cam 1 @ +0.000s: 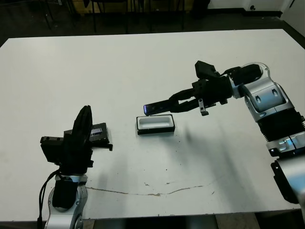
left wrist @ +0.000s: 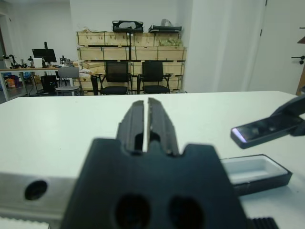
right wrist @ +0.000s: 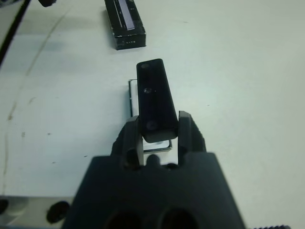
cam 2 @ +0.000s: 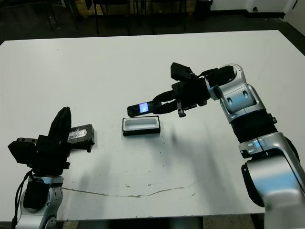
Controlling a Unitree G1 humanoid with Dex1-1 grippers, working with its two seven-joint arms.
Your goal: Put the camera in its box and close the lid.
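My right gripper (cam 1: 175, 105) is shut on the camera (cam 1: 157, 108), a slim black bar with a bluish-white patch at its free end. The bar hangs tilted just above the box (cam 1: 156, 124), a shallow black tray with white lining at mid-table. In the right wrist view the camera (right wrist: 155, 100) sticks out between the fingers and covers most of the box (right wrist: 134, 97). The lid (cam 1: 98, 132), a flat black panel with a greyish face, lies left of the box, partly hidden behind my left gripper (cam 1: 86, 117). That gripper is raised, shut and empty.
A thin brownish crack line (cam 1: 152, 192) runs across the table near its front edge. Beyond the table's far edge stand chairs (left wrist: 116, 76) and wooden shelving (left wrist: 128, 47). White tabletop spreads around the box on all sides.
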